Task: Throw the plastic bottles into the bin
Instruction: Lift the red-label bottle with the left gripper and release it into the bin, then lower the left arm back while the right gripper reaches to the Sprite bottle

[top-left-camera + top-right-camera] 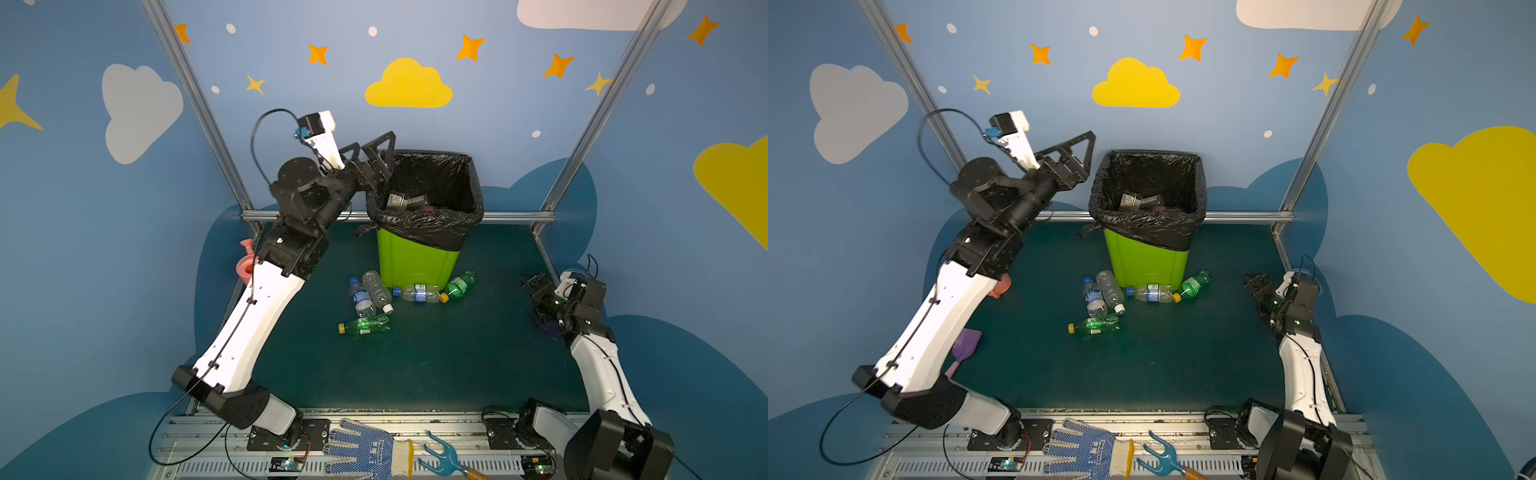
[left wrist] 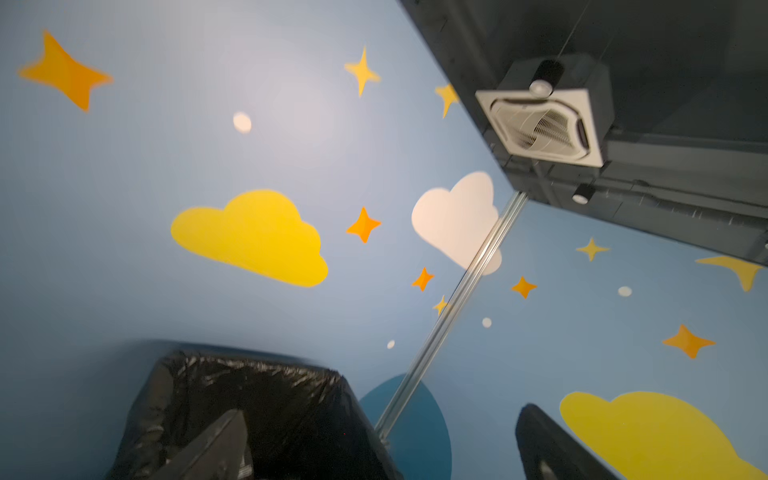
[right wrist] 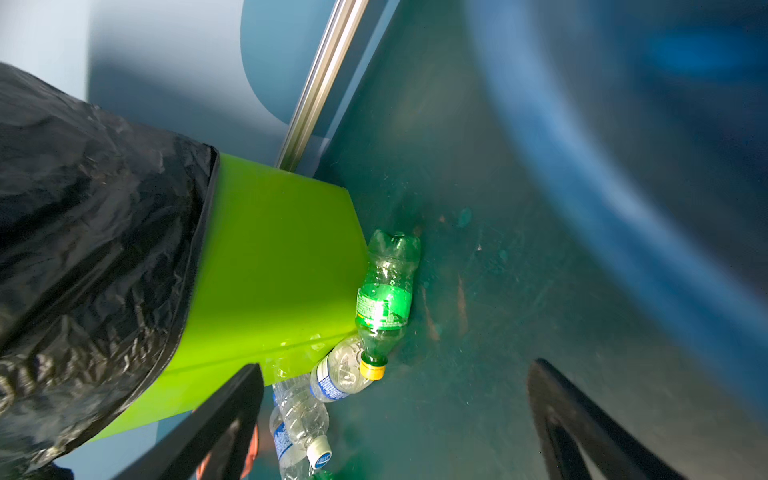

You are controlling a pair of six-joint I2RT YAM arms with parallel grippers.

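Lime-green bin; left end effector wide-jawed beside its rim

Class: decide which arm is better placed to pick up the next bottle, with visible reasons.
Right. The right gripper sits low and open near the green bottle by the bin; the left gripper is high at the bin's rim.

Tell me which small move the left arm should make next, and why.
Probably lower the left gripper toward the green bottle lying farthest from the bin. The gripper is open and empty, high beside the bin, and five bottles lie on the mat before it.
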